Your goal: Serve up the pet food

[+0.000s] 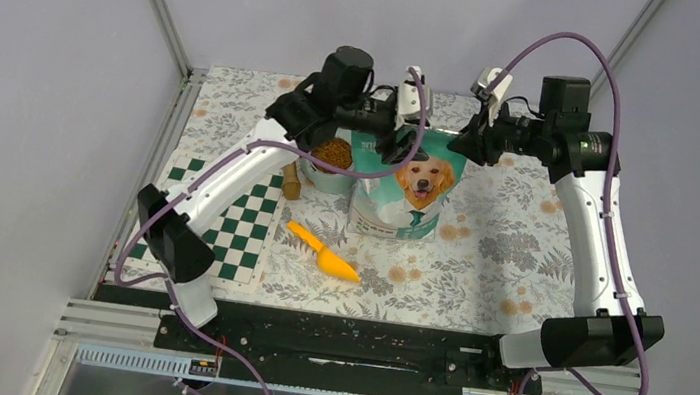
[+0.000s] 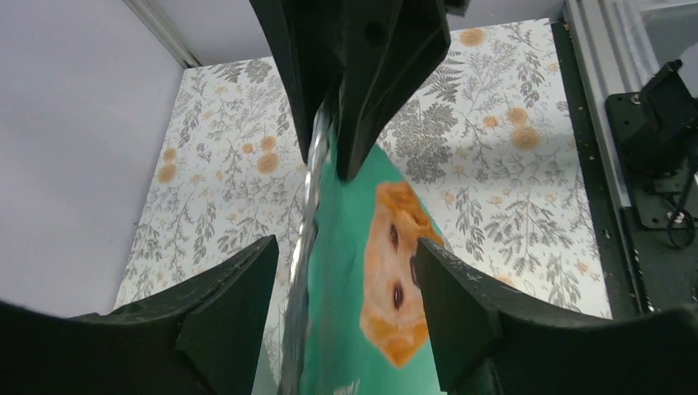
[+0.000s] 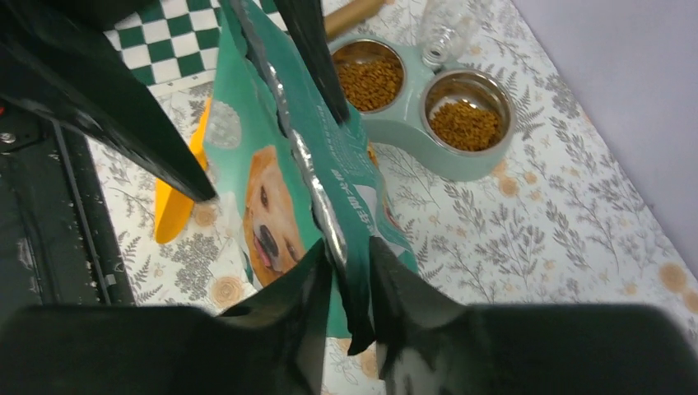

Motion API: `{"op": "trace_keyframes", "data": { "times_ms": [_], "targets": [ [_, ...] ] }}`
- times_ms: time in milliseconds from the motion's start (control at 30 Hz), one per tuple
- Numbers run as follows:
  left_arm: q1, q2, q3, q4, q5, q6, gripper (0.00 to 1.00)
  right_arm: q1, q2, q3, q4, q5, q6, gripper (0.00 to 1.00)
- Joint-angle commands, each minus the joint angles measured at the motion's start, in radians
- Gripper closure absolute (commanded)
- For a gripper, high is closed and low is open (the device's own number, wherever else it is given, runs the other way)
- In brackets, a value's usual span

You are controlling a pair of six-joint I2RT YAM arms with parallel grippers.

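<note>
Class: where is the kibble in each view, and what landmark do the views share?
Top external: kibble in the bowl, left of the bag.
Left wrist: not in it.
Right wrist: upper middle, kibble in both cups of the bowl.
Shared landmark: the bag, in all three views.

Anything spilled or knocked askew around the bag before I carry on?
Nothing major. The bag stands upright, the kibble sits inside both wells of the bowl, and none clearly shows on the tablecloth. Only oddity: pale specks scattered on the black base rail, too small to identify.
</note>
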Motion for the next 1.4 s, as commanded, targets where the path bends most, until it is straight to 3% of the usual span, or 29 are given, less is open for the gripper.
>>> {"op": "trace_keyframes", "data": {
  "times_ms": [0, 167, 533, 833, 900, 1000, 1100, 1367],
  "targets": [
    [-0.043, 0.032, 0.061, 0.106, -0.114, -0.045, 0.38, -0.002, 0.004, 0.019, 0.049, -0.087, 0.055, 0.77],
    [-0.057, 0.045, 0.085, 0.114, -0.12, -0.053, 0.42, -0.002, -0.02, -0.005, 0.059, -0.064, 0.039, 1.0],
    [-0.062, 0.108, 0.22, -0.011, -0.136, -0.13, 0.49, -0.002, -0.089, -0.056, 0.061, -0.05, -0.04, 1.0],
    [-0.091, 0.146, 0.225, -0.016, -0.089, -0.137, 0.55, 0.0, -0.195, -0.2, 0.22, 0.003, 0.003, 1.0],
    [-0.091, 0.149, 0.225, -0.02, -0.059, -0.135, 0.61, -0.001, -0.203, -0.206, 0.229, -0.002, 0.008, 1.0],
    [-0.09, 0.155, 0.234, -0.047, -0.07, -0.115, 0.84, -0.001, -0.218, -0.221, 0.254, -0.011, 0.014, 1.0],
    [-0.091, 0.155, 0.249, -0.093, -0.092, -0.084, 0.98, -0.001, -0.232, -0.23, 0.276, 0.015, 0.013, 1.0],
    [-0.088, 0.11, 0.25, -0.256, -0.287, 0.111, 1.0, -0.001, -0.268, -0.276, 0.431, 0.271, 0.105, 1.0]
  ]
}}
